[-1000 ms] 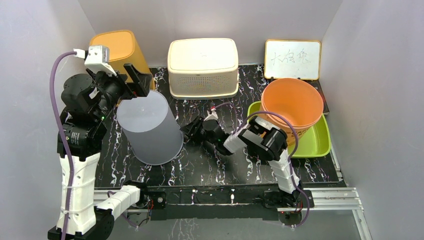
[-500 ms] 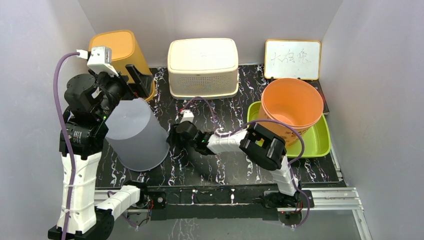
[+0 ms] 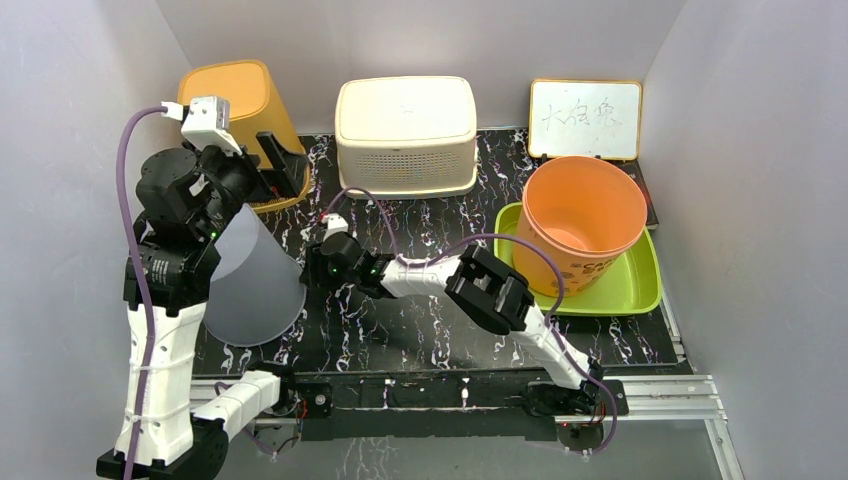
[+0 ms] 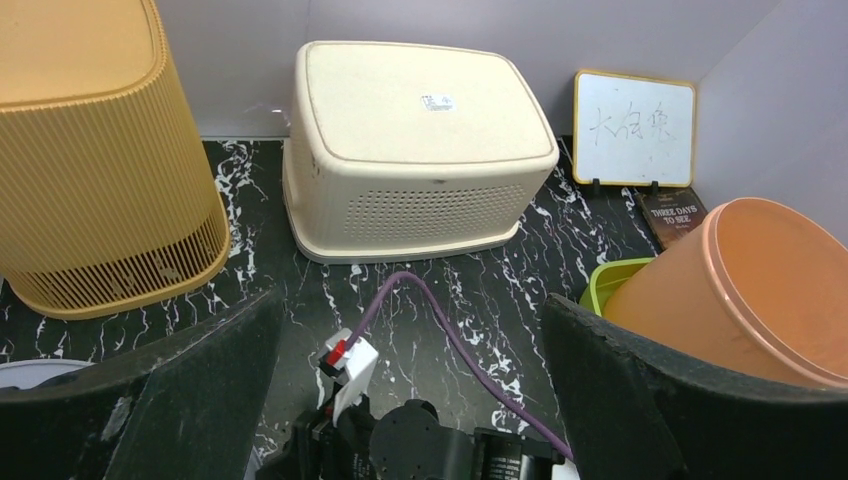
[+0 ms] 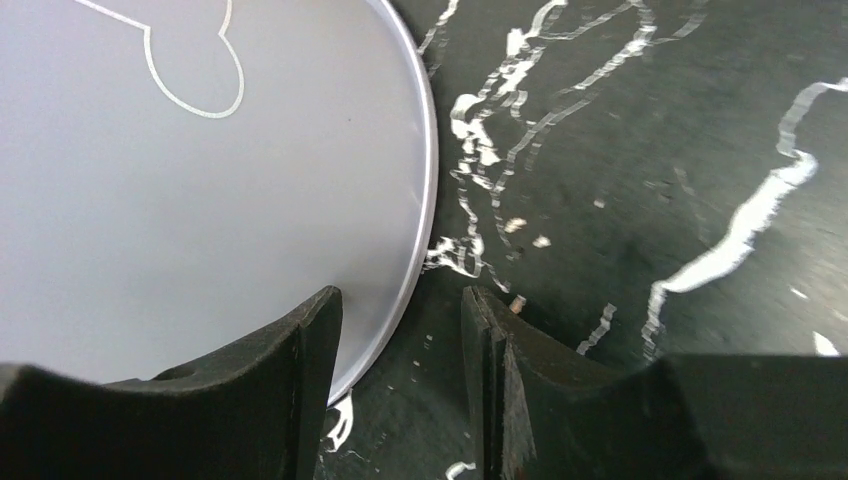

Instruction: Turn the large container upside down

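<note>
The large container (image 3: 255, 275) is a pale grey bucket at the left of the black marbled table. It stands with its wide rim down on the table, and its upper end is hidden under my left arm. My right gripper (image 3: 318, 262) reaches left to that rim. In the right wrist view the grey wall (image 5: 200, 180) bears a heart outline, and my right gripper (image 5: 400, 300) stands open astride the rim, one finger over the wall, the other apart on the table side. Above and behind the container, my left gripper (image 3: 265, 165) hangs wide open; in its wrist view the left gripper (image 4: 410, 390) holds nothing.
An upturned yellow slatted bin (image 3: 240, 100) stands at the back left and an upturned cream basket (image 3: 405, 130) at the back middle. An orange bucket (image 3: 583, 215) stands in a green tray (image 3: 640, 285) on the right. A whiteboard (image 3: 585, 118) stands behind it.
The grey container has moved left, its rim still on the table. My right arm has stretched left with it. The left gripper has barely moved.
</note>
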